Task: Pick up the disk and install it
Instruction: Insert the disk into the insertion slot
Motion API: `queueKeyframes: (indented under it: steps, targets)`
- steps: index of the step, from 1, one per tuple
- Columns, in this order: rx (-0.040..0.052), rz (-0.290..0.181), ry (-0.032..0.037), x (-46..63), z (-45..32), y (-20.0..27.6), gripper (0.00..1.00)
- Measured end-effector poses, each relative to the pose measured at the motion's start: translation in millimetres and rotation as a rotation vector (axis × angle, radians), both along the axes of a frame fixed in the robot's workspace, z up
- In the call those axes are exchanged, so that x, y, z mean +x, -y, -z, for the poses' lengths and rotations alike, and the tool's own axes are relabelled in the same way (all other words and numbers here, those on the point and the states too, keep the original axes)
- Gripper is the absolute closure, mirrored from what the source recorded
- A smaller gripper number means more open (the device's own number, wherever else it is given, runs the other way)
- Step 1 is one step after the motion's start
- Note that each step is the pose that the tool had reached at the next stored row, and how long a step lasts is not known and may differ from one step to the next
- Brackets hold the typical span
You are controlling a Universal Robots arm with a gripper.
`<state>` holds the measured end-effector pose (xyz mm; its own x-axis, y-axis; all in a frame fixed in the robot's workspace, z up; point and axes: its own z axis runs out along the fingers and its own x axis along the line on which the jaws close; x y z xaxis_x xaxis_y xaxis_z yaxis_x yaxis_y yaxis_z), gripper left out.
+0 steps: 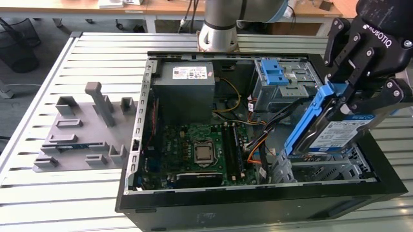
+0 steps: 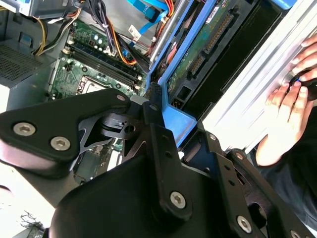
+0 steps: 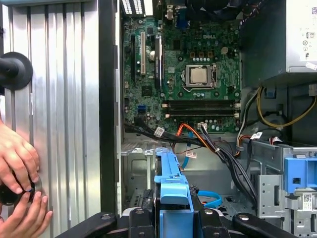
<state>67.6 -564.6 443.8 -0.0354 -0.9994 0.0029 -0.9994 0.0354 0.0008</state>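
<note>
Pincer (image 1: 348, 99) clamped on the disk (image 1: 337, 133), tilted on edge above the drive cage (image 1: 326, 170): best line it square with the bay, clear of the cables (image 1: 274, 126).

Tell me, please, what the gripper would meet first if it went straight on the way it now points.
Shut on the disk, the gripper points down into the open computer case. Going straight on, the disk's lower end would probably meet the silver drive cage first; depth is hard to judge.
</note>
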Motion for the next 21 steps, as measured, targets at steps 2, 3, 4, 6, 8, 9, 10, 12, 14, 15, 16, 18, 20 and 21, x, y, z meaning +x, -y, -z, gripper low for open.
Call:
queueKeyframes:
  steps: [2, 3, 4, 6, 8, 9, 10, 12, 14, 15, 16, 18, 20, 21]
  targets:
    - [0.0, 0.0, 0.0, 1.1, 0.6, 0.1, 0.64]
    - [0.0, 0.0, 0.0, 1.3, 0.9, 0.3, 0.64]
    - [-0.0001, 0.0, 0.0, 1.5, 1.1, 0.5, 0.64]
    - [0.0, 0.0, 0.0, 1.9, 1.8, 0.8, 0.64]
    - [0.0001, 0.0, 0.0, 2.3, 2.6, 1.5, 0.64]
    - [0.0, 0.0, 0.0, 2.5, 2.8, 1.8, 0.64]
    - [0.0, 0.0, 0.0, 2.7, 3.1, 2.2, 0.64]
    - [0.0001, 0.0, 0.0, 3.0, 3.9, 2.8, 0.64]
    - [-0.0001, -0.001, 0.0, 3.2, 4.8, 3.3, 0.64]
    - [-0.0001, -0.002, 0.0, 3.3, 5.3, 3.5, 0.64]
    - [-0.0002, -0.004, 0.0, 3.3, 5.8, 3.7, 0.64]
    - [-0.0005, -0.007, 0.0, 3.5, 6.4, 4.0, 0.64]
    - [-0.0003, -0.008, 0.0, 3.7, 7.2, 4.3, 0.64]
    - [-0.0002, -0.008, 0.0, 3.8, 7.6, 4.6, 0.64]
